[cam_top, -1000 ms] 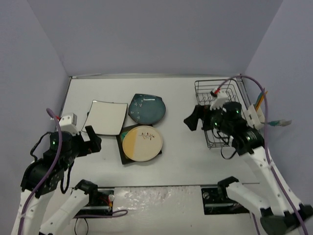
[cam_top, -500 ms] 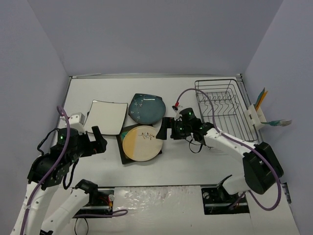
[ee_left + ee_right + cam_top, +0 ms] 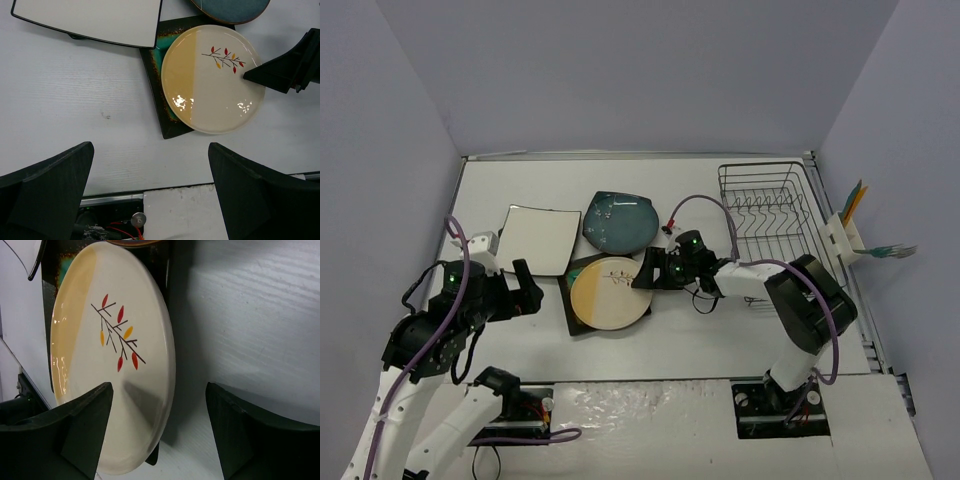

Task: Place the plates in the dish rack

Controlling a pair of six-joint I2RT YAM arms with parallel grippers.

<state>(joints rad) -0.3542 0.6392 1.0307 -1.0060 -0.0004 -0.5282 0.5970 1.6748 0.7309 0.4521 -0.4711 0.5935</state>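
The round cream-and-yellow plate [image 3: 610,292] lies on the black square plate with a teal centre [image 3: 569,310]. The white square plate [image 3: 538,238] and the teal-blue plate [image 3: 620,221] lie just behind them. The black wire dish rack [image 3: 770,215] stands at the back right and holds no plates. My right gripper [image 3: 648,272] is open, low at the cream plate's right rim [image 3: 110,355]. One finger is over the plate and the other over the table [image 3: 160,435]. My left gripper [image 3: 520,285] is open and empty, above the table left of the plates [image 3: 150,200].
A white utensil holder [image 3: 842,232] with coloured utensils hangs on the rack's right side. Grey walls close in the table on three sides. The left wrist view shows the cream plate [image 3: 212,80], the black plate [image 3: 167,115] and the white plate [image 3: 90,17].
My right arm has swung left from the rack and come down to the cream plate's right rim. My left gripper has shifted slightly right.
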